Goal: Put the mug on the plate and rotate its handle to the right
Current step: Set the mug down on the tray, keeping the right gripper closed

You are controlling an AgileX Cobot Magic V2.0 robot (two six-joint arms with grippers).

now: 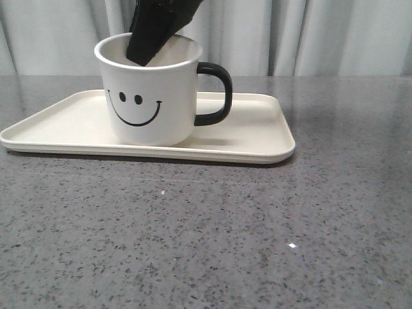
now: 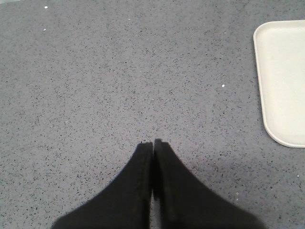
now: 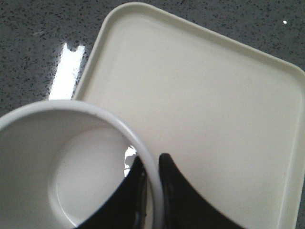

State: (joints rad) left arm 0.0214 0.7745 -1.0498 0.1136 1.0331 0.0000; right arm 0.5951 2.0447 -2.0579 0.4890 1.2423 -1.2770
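Observation:
The white mug (image 1: 151, 103) with the black smiley face stands upright near the middle of the cream plate (image 1: 257, 138). Its black handle (image 1: 217, 93) points right. My right gripper (image 1: 143, 55) comes down from above and is shut on the mug's rim at the back. In the right wrist view the gripper (image 3: 150, 162) has one finger inside the mug (image 3: 47, 143) and one outside, over the plate (image 3: 205, 105). My left gripper (image 2: 153, 142) is shut and empty over bare table, out of the front view.
The grey speckled table (image 1: 212, 232) runs in front of and to the right of the plate. A corner of the plate (image 2: 283, 81) shows in the left wrist view, well apart from the left fingers. A pale curtain (image 1: 322, 32) hangs behind.

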